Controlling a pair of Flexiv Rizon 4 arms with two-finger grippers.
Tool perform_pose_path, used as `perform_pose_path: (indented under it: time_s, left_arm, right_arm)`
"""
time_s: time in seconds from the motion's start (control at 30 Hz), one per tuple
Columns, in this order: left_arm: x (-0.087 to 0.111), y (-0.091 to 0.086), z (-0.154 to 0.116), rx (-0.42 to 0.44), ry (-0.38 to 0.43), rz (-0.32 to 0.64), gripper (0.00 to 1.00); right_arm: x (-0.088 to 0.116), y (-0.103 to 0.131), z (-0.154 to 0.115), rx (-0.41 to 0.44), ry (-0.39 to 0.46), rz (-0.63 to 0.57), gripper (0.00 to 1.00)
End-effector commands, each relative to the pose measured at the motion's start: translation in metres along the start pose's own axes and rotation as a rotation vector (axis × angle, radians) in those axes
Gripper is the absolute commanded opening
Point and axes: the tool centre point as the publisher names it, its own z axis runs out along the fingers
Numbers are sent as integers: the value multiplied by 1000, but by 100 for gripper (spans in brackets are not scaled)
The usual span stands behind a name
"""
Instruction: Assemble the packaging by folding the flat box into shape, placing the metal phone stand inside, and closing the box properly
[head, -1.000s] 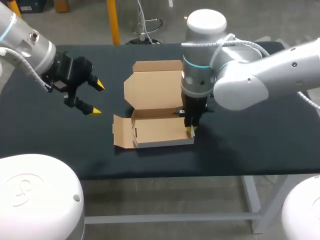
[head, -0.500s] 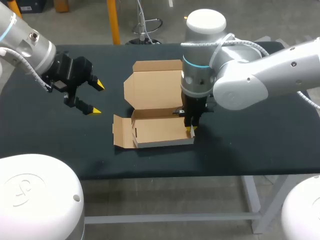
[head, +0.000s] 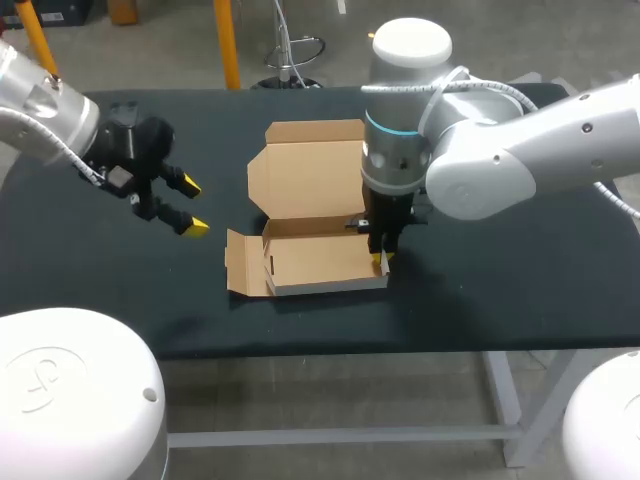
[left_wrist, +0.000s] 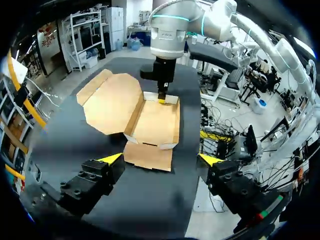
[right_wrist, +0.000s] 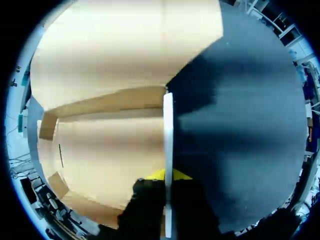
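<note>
On the left, the left gripper (head: 193, 205) hangs above the black table (head: 500, 270). Its two yellow-tipped fingers are spread wide and hold nothing. In the middle of the table lies the half-folded brown cardboard box (head: 315, 262), with its lid open toward the far side and a flap lying flat on its left. The right gripper (head: 381, 260) is narrow and pinches the box's right wall from both sides.
</note>
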Motion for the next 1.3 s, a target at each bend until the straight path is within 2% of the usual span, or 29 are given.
perform_pose_path:
  time_s: [0.03,0.1,0.13,0.27,0.53,0.57,0.63,0.73,0.87,1.2,1.3]
  left_arm:
    - [6,5,15,-68,-123,-1069,100]
    - [1,11,22,-65,-39,-1141,100]
    - [0,14,27,-89,-65,-1171,100]
    - [0,15,29,-111,-61,-1281,100]
    - [0,15,29,-111,-61,-1281,100]
    - [-2,16,32,-94,-96,-1308,100]
    - [-8,19,37,-95,-67,-1404,100]
    - [-15,26,45,-83,-47,-1465,100]
    - [-24,35,52,-69,10,-1477,100]
    - [-43,48,79,-91,54,-1461,100]
    - [-46,52,87,-93,74,-1462,92]
  right_arm:
    - [1,2,1,8,-3,-1,0]
    - [1,2,1,8,-3,-1,0]
    - [1,2,1,8,-3,-1,0]
    - [1,2,1,8,-3,-1,0]
    - [1,2,1,8,-3,-1,0]
    - [1,2,1,8,-3,-1,0]
    - [1,2,1,8,-3,-1,0]
    - [1,2,1,8,-3,-1,0]
    - [1,2,1,8,-3,-1,0]
    - [1,2,1,8,-3,-1,0]
    - [1,2,1,8,-3,-1,0]
